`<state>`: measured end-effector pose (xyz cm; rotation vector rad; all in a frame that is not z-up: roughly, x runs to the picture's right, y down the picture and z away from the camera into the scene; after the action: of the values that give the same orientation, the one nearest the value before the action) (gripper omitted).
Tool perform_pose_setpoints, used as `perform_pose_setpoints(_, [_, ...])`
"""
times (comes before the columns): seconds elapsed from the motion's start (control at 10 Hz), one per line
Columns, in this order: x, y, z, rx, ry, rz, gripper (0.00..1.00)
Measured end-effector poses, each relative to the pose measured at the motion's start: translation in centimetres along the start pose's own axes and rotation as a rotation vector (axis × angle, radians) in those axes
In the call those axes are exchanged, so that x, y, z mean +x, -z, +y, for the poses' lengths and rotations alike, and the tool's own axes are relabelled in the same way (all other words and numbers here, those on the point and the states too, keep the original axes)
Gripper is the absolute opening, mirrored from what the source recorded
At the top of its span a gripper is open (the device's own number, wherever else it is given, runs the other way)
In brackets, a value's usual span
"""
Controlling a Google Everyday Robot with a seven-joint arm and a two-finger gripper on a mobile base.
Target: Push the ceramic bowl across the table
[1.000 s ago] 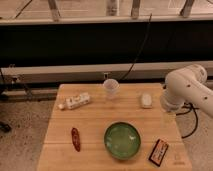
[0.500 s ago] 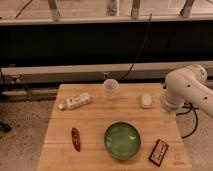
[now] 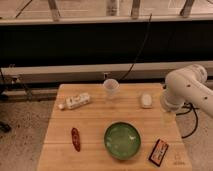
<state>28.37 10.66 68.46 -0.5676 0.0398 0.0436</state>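
Nothing moved; claw (image 3: pixel 168 118) hangs at the table (image 3: pixel 95 122) edge, state unclear, ceramic bowl (image 3: pixel 122 141) untouched.

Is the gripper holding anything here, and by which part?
Nothing visibly held: the gripper hangs at the light wooden table's right edge, apart from the round glossy green ceramic bowl.

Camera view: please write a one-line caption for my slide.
Green bowl sits near the front edge of the table; the gripper hangs at its right edge, apart from the bowl.
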Motion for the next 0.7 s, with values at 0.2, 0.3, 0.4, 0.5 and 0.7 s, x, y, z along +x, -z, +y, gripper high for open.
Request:
perform_pose_setpoints(0.2, [0.0, 0.0, 0.0, 0.000, 0.000, 0.000, 0.80])
perform_pose_setpoints(0.3, [0.0, 0.0, 0.0, 0.000, 0.000, 0.000, 0.80])
perform_pose_setpoints(0.4, [0.0, 0.0, 0.0, 0.000, 0.000, 0.000, 0.80])
perform_pose_setpoints(0.5, [0.0, 0.0, 0.1, -0.001, 0.000, 0.001, 0.80])
perform_pose_setpoints(0.7, [-0.7, -1.1, 0.8, -0.008, 0.011, 0.009, 0.80])
